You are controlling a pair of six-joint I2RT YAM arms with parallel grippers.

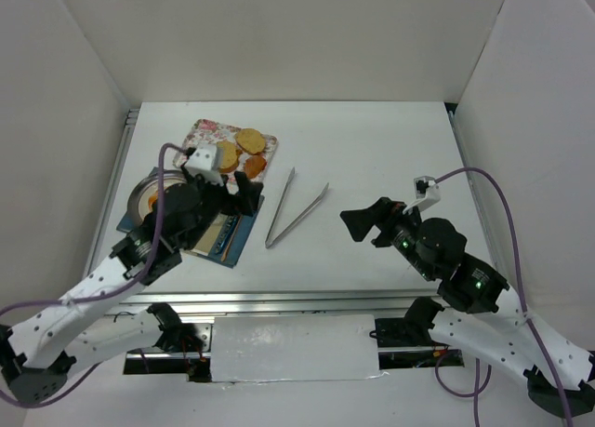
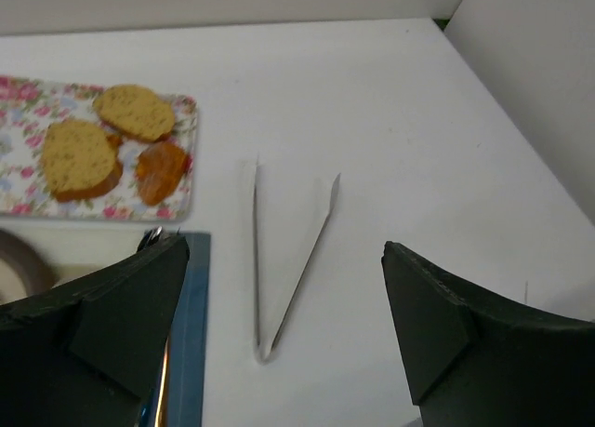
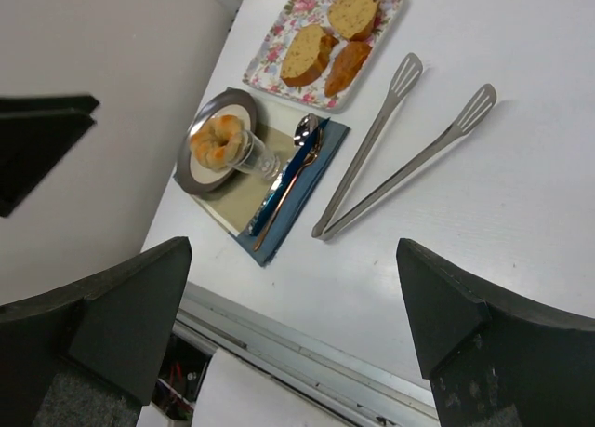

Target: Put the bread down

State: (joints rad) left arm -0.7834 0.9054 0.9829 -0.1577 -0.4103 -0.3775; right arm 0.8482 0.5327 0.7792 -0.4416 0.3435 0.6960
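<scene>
The bread [image 3: 217,140], a golden-brown ring-shaped bun, lies on a round silver plate [image 3: 191,180] at the table's left, beside a clear glass [image 3: 257,157]. In the top view my left arm covers most of the plate [image 1: 138,196], and only an orange sliver of the bread [image 1: 152,201] shows. My left gripper [image 1: 238,191] is open and empty over the blue napkin, to the right of the plate; in its own view [image 2: 288,353] it looks at the tongs. My right gripper [image 1: 363,224] is open and empty over the table's right middle, and also shows in its own view [image 3: 293,334].
A floral tray [image 1: 198,131] at the back left holds toasted slices [image 3: 316,47] and a reddish-orange piece [image 2: 160,169]. Steel tongs [image 1: 293,213] lie in the middle. A blue napkin [image 3: 299,202] with a spoon [image 3: 302,139] lies right of the plate. White walls enclose the table.
</scene>
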